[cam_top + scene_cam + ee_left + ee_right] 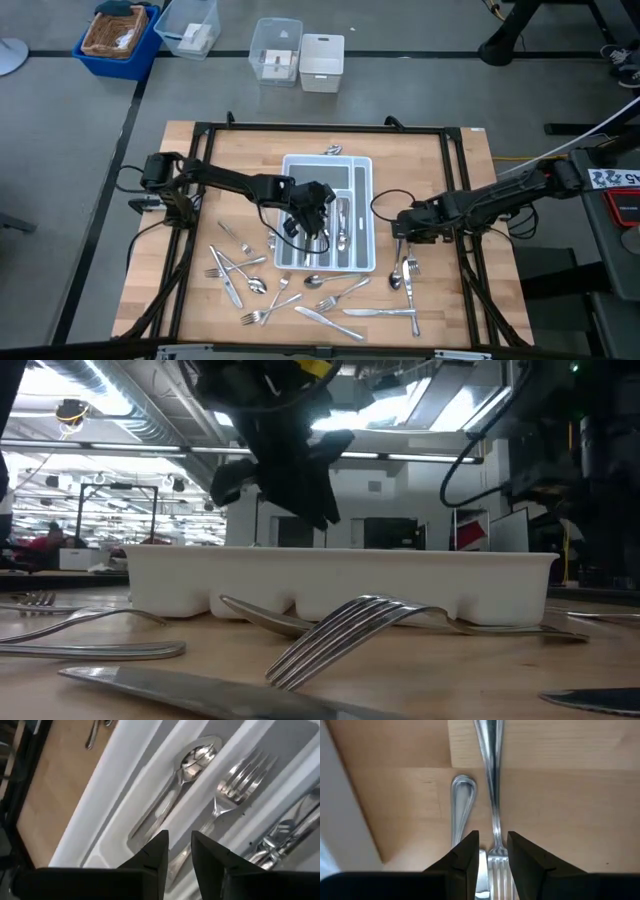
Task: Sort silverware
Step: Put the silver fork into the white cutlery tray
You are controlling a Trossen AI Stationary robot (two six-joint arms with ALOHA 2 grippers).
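Now the right gripper (pixel 492 857), fingers slightly apart, straddles a fork (pixel 493 795) lengthwise at four o'clock beside the tray (pixel 365 215); left gripper (pixel 179 855), ajar, hovers empty over its slots.

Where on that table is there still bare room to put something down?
Bare wood lies left of the tray toward the table's far left corner, and right of it toward the far right corner. The near strip is crowded with loose silverware, and the tray's slots hold pieces.
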